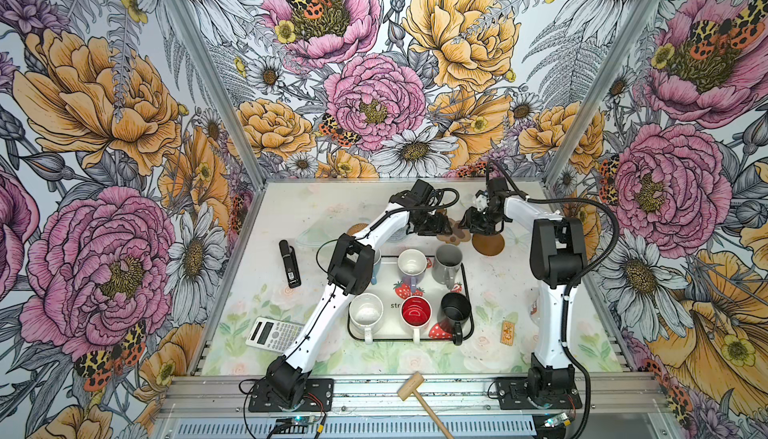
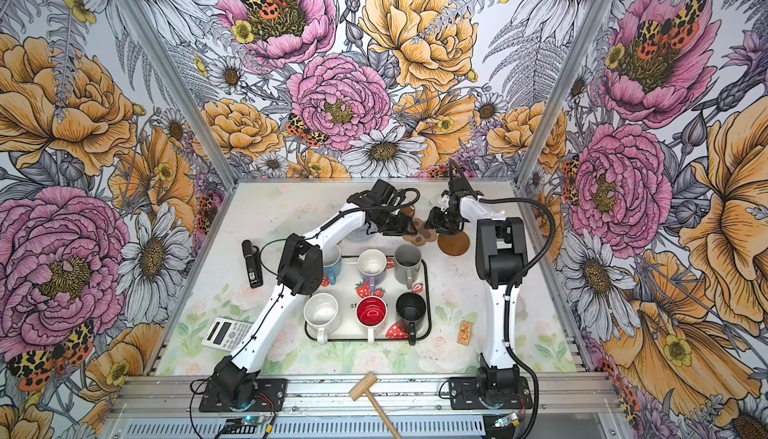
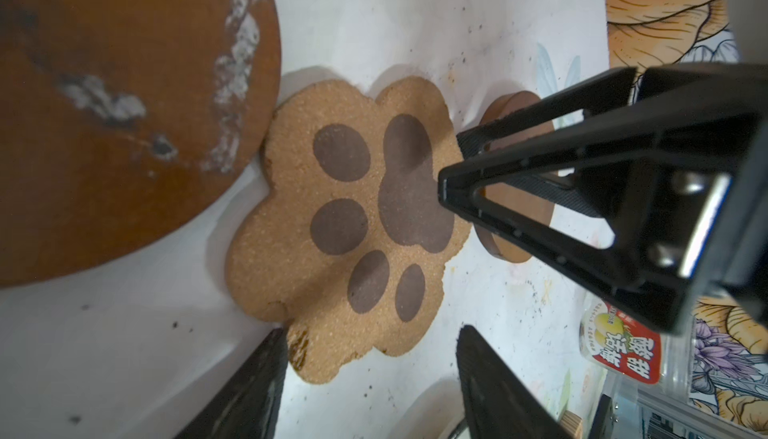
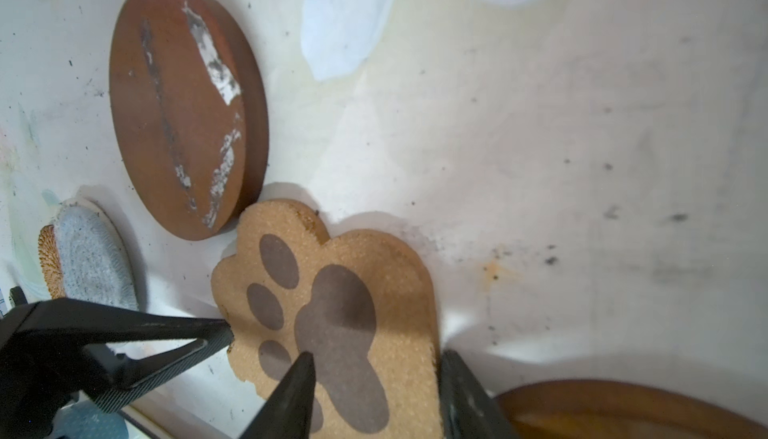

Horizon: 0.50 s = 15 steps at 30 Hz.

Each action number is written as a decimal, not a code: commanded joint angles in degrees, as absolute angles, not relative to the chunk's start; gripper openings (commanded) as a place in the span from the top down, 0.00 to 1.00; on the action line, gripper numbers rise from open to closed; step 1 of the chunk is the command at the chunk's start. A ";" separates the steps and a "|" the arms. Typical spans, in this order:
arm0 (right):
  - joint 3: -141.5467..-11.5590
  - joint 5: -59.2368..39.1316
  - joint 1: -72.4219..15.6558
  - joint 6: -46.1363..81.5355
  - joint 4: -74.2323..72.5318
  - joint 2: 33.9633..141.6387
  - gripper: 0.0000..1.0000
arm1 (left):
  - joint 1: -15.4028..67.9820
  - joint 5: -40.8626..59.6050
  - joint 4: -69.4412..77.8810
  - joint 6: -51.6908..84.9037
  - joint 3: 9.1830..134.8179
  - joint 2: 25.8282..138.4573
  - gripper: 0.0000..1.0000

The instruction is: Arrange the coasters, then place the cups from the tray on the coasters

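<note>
Floral table [image 1: 498, 291], tray [image 1: 388, 331], coasters [image 1: 488, 243], calculator [image 1: 272, 333]

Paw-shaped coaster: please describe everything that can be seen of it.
The paw-shaped coaster looks like grainy tan cork, printed with a dark brown pad and toe spots. It lies on the table behind the tray, its edge against a scuffed brown disc. The left end effector and right end effector sit at opposite edges, jaws apart.

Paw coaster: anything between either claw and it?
Nothing visible. Both claws are at the paw coaster: the right claw sits over it, jaws apart, and the left claw touches its edge with one fingertip. The scuffed brown disc appears to touch the coaster's rim, off to one side, not in either path.
</note>
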State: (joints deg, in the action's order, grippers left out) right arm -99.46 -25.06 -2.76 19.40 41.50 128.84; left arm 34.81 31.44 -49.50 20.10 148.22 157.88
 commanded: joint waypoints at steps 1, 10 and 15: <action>-102.00 -28.31 -3.62 19.55 42.61 131.07 0.49 | 36.57 35.38 -44.49 23.40 150.44 161.81 0.33; -108.13 -29.30 -2.50 21.42 42.36 135.13 0.49 | 35.07 37.15 -34.92 28.64 149.33 161.92 0.29; -110.84 -29.40 -1.71 22.67 42.34 135.49 0.49 | 34.84 37.38 -33.93 28.10 146.97 158.67 0.27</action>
State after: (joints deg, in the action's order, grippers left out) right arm -108.68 -24.86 -0.86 21.04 41.71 134.41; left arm 34.11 34.52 -39.18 27.68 148.99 160.27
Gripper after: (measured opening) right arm 0.506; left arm 0.731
